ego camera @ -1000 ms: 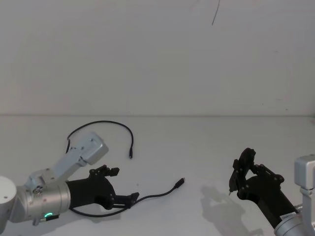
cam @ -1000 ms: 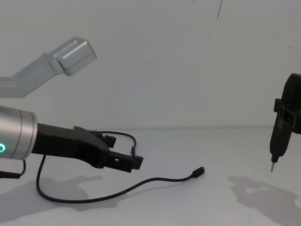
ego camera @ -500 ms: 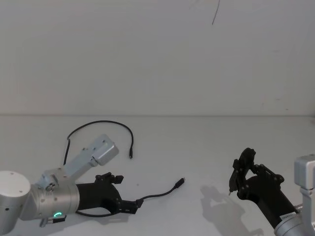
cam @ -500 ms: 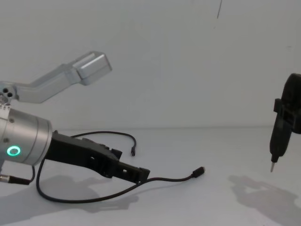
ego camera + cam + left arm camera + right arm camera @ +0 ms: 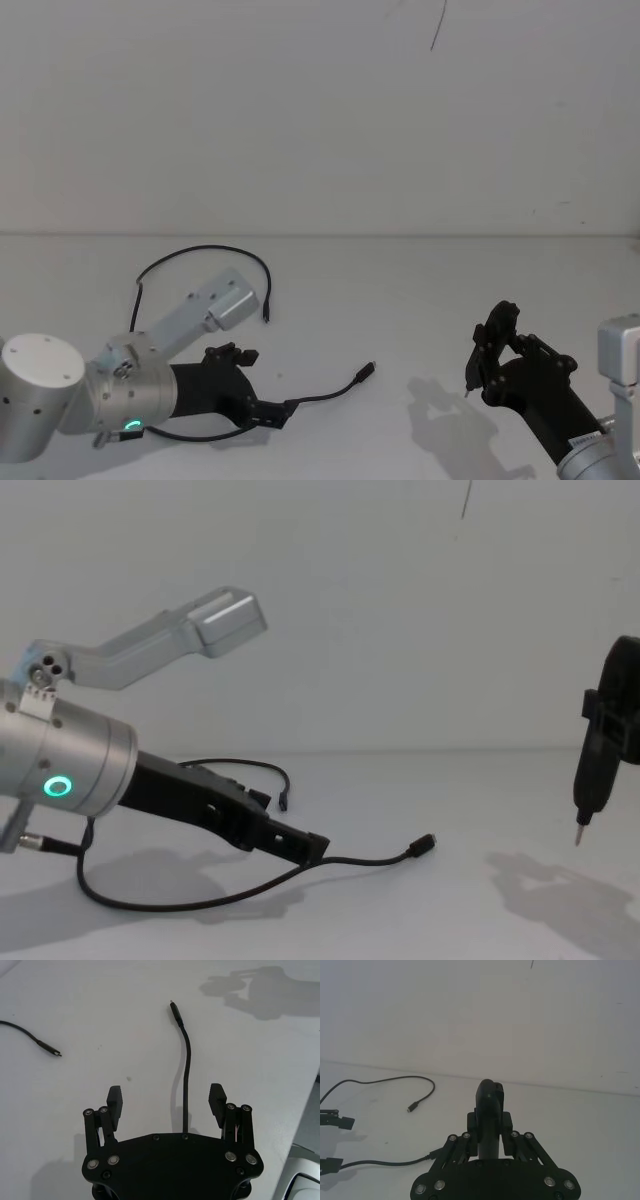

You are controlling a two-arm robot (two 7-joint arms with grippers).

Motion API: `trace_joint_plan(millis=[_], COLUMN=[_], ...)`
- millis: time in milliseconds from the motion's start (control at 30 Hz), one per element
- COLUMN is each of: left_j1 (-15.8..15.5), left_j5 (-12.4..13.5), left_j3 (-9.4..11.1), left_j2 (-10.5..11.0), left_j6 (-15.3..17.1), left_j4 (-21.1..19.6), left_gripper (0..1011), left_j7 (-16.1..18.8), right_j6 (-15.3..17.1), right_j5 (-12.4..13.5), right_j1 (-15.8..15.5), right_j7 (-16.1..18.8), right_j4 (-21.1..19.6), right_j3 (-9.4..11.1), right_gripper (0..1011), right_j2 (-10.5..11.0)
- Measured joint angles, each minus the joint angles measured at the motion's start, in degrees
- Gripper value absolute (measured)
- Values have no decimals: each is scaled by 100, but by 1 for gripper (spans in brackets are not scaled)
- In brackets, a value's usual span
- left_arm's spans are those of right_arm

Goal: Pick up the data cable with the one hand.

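Straddling the data cable (image 5: 188,1060) with the left gripper (image 5: 166,1095), jaws spread wide apart, low over the table (image 5: 400,290); right gripper (image 5: 487,352) parked far right.

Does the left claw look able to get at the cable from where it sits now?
Probably yes: the left claw is open low over the table, the cable runs between its fingers, and nothing blocks it. The right claw is parked far right.

We see bright, even light on the smooth white table (image 5: 450,930). Soft grey shadows edge the thin black data cable (image 5: 186,1080); a green ring light (image 5: 57,786) glows.
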Motion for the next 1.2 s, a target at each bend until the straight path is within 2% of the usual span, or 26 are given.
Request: trace_joint_plan(millis=[567,1200], left_j1=[-331,-391], left_j5=[420,673], left_j3=[296,434], left_j2=[-217,-350], left_j6=[-32,-142], left_j4=[366,611], left_gripper=[1000,1000], left_j7=[20,-23], right_j6=[0,0], right_j5=[0,0], right_j1=[0,0], right_j7=[0,0], right_j4=[0,0], right_j3=[0,0], right_gripper=[263,263], right_j2=[0,0])
